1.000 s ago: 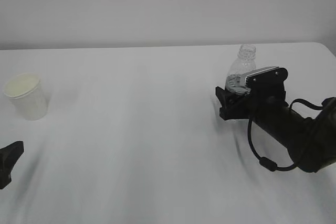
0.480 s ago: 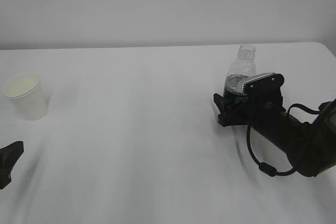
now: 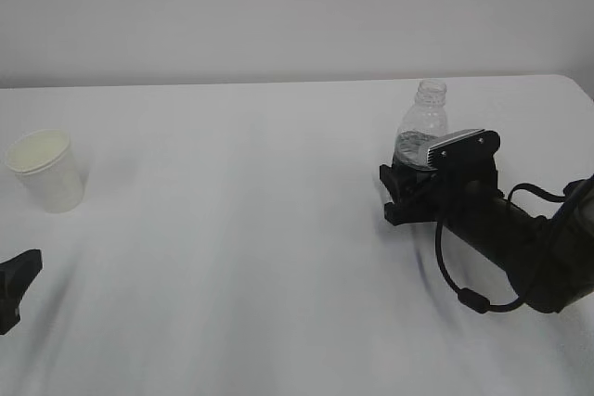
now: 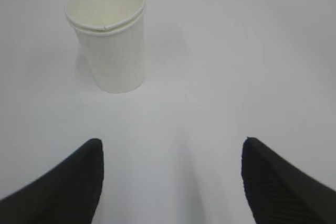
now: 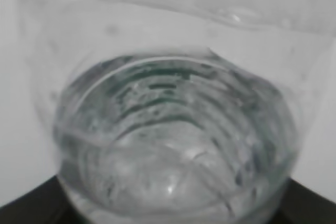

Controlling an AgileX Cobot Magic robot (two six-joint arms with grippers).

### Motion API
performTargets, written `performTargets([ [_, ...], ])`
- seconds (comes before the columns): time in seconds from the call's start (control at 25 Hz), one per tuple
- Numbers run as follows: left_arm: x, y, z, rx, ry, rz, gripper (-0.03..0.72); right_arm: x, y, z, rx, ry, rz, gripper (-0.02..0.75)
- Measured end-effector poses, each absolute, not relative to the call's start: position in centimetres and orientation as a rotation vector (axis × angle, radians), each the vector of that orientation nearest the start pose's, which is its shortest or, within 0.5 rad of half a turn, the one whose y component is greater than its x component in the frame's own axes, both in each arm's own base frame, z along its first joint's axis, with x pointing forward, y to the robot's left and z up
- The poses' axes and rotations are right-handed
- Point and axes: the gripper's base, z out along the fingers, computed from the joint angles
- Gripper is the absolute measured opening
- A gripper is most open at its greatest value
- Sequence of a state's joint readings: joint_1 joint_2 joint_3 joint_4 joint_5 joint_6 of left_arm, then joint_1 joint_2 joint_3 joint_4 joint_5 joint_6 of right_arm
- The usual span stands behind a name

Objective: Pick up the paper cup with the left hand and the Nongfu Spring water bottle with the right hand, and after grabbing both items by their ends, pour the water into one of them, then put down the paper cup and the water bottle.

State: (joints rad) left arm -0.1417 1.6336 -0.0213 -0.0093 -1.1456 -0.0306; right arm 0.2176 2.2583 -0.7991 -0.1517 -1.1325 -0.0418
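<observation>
The white paper cup stands upright at the far left of the table. In the left wrist view the paper cup lies ahead and left of my open left gripper, well apart from it. Only a black tip of the left gripper shows in the exterior view. The clear Nongfu Spring water bottle stands at the right, capless, with my right gripper around its lower part. In the right wrist view the Nongfu Spring water bottle fills the picture between dark fingers; contact is hidden. I can make out water in the bottle's lower part.
The white table runs back to a pale wall, with its far right corner well to the right of the bottle. The right arm and its looping cable lie low over the table's right side.
The right gripper has closed around the bottle's lower part. The bottle's neck has shifted slightly left. The cup and the left gripper have not moved.
</observation>
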Motion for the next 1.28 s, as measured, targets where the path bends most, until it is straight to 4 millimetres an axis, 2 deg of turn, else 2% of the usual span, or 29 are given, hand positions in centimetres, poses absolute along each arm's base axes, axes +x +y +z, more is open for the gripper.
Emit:
performTargets([
  [0.32,17.3,-2.4,11.9,0.099,1.949,-0.108,0.587,35.5,9.2,5.3,-0.397,1.775,0.208,0.468],
  [0.64,17.3,-2.4,11.9,0.099,1.949,-0.108,0.587,34.0,8.9,5.9,-0.427,1.799,0.193,0.467],
  [1.28,17.3,-2.4,11.9,0.099,1.949,-0.108,0.587,31.4,8.6,9.7,-0.472,1.745,0.205,0.465],
])
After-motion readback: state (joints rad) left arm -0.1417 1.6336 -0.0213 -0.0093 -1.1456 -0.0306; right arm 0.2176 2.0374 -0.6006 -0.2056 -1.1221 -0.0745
